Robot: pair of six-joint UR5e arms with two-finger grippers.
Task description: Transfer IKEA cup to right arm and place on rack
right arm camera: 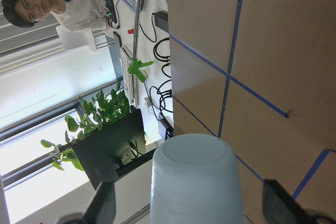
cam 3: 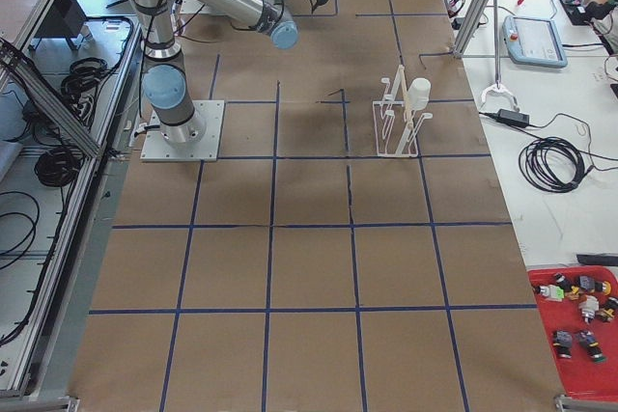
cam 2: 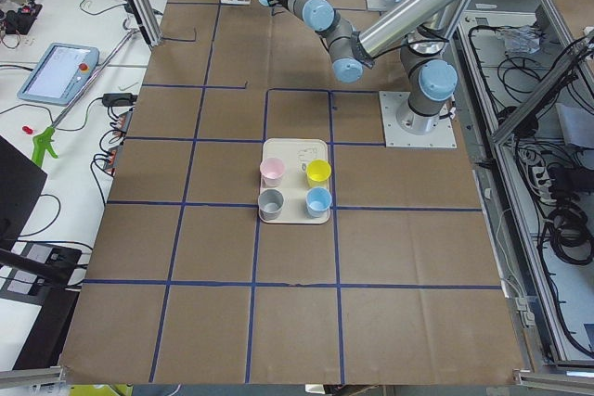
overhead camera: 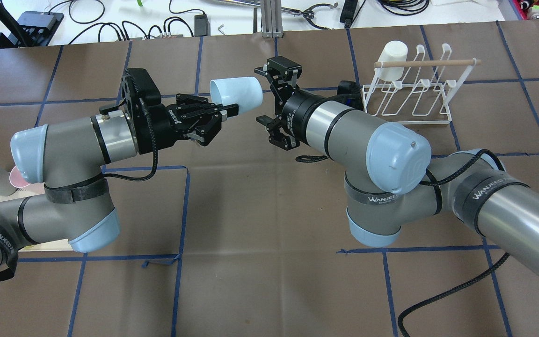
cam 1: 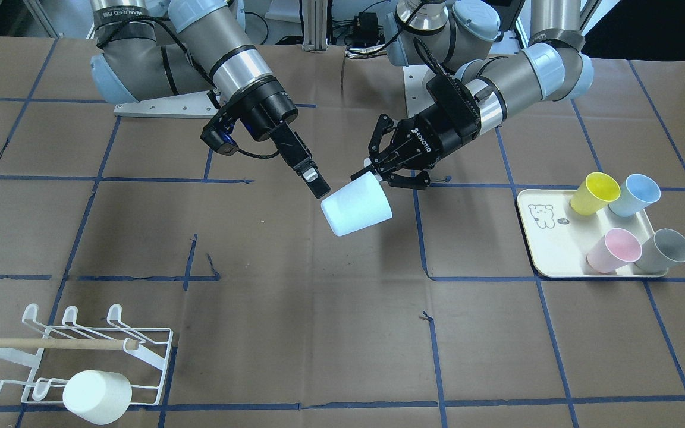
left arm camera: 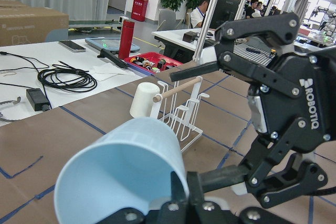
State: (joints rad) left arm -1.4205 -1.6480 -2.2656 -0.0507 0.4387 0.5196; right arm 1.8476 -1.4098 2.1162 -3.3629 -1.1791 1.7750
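1. Right arm (overhead camera: 344,126): cut off at the overhead view's right edge. Its right gripper (overhead camera: 264,96) is spread wide. The fingers (right arm camera: 102,205) stand on either side of the cup's closed base, and the wrist view shows a gap on each side. The front view shows only one finger.
2. Rack (overhead camera: 407,96): on the table well apart from the right gripper, out past its wrist. It carries a white cup (overhead camera: 391,58).
3. Tray (cam 1: 547,249): well apart from the left gripper (overhead camera: 226,111) and holding four coloured cups (cam 1: 613,249). From overhead it is almost hidden under the left arm (overhead camera: 63,140).
4. IKEA cup (overhead camera: 237,95): pale blue, held sideways in the air between the two grippers. The left gripper is clamped on its rim.
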